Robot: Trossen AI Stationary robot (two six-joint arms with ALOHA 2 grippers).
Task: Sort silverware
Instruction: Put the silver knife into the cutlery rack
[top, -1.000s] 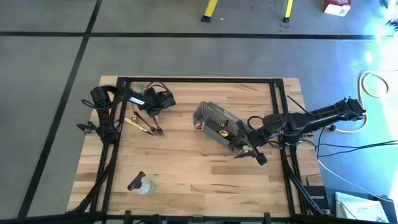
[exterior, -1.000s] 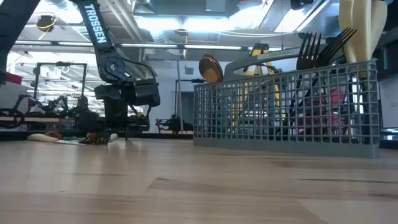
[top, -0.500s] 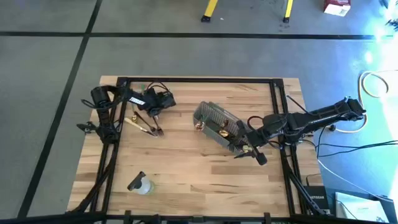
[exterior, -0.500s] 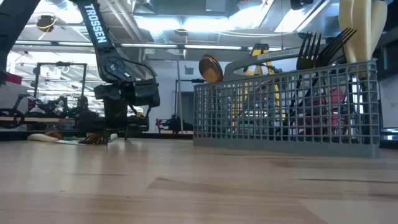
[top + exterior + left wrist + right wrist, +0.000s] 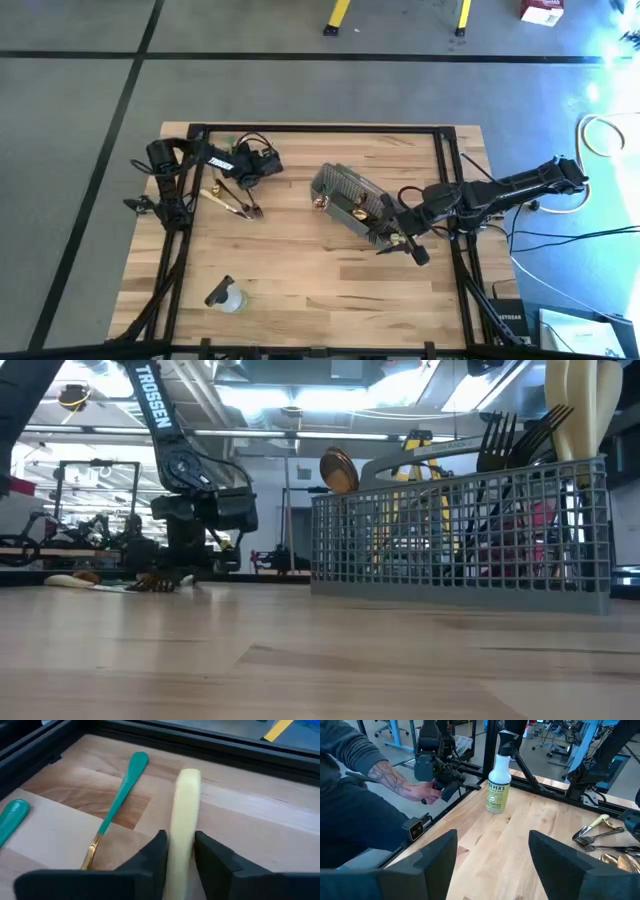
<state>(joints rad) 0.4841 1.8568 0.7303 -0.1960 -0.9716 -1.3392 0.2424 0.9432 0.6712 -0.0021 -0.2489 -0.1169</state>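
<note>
My left gripper (image 5: 252,170) (image 5: 181,840) is at the table's far left, shut on a pale yellow utensil (image 5: 184,795). Two green-handled pieces (image 5: 120,800) (image 5: 12,817) lie on the wood beyond it. More silverware (image 5: 235,200) lies flat in a small group just near of that gripper. The grey mesh basket (image 5: 350,200) (image 5: 460,530) stands mid-table with black forks (image 5: 510,435), a gold spoon (image 5: 338,468) and a pale handle (image 5: 575,405) sticking up. My right gripper (image 5: 400,240) (image 5: 490,850) hangs open at the basket's near right end, touching nothing. My left gripper pinches the pale yellow utensil's handle (image 5: 183,827) between its two fingers. The handle runs along the fingers and sticks out past their tips toward the table's far edge. Whether it is clear of the wood does not show.
A clear spray bottle lies near the front left in the high view (image 5: 225,296) and shows upright in the right wrist view (image 5: 498,782). A black frame rail (image 5: 320,128) borders the table. A person's arm (image 5: 395,780) shows beyond the table edge.
</note>
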